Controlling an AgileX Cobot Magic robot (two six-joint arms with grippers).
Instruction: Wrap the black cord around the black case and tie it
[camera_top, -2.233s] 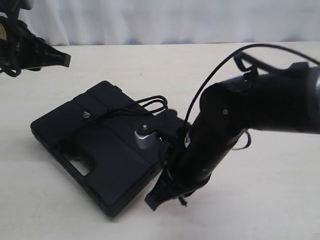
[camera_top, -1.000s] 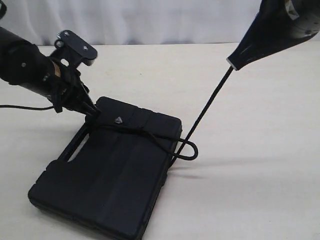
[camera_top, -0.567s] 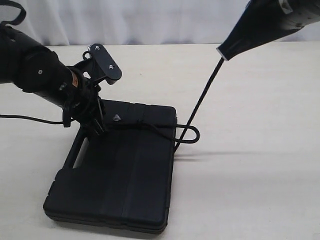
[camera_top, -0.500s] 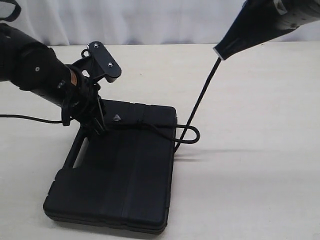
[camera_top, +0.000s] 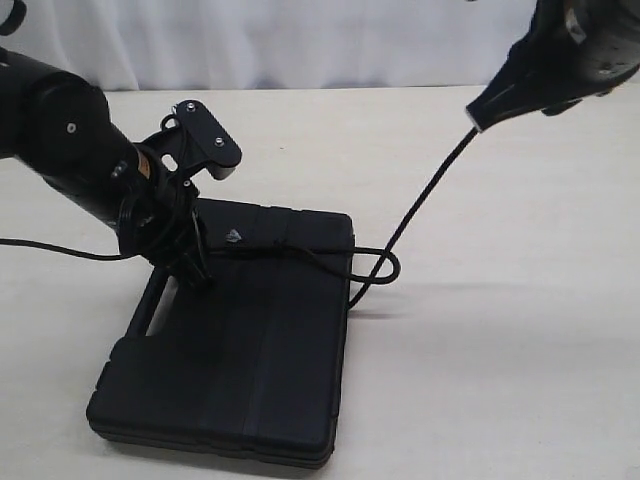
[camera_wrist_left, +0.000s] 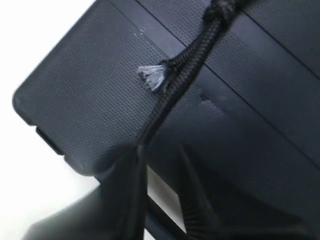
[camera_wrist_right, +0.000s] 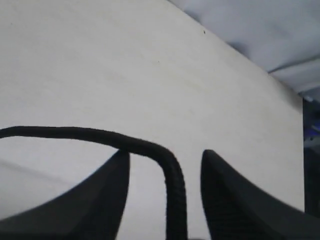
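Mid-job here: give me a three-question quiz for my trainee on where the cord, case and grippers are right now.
1. True or false: the black cord rises off the black case to the right gripper.
2. The right gripper's jaws are: A) clamped tight together, B) apart with the cord between them, C) out of sight in every view.
3. Fill in: the left gripper has its tip down at the ___.
Key: 1 true; 2 B; 3 black case.
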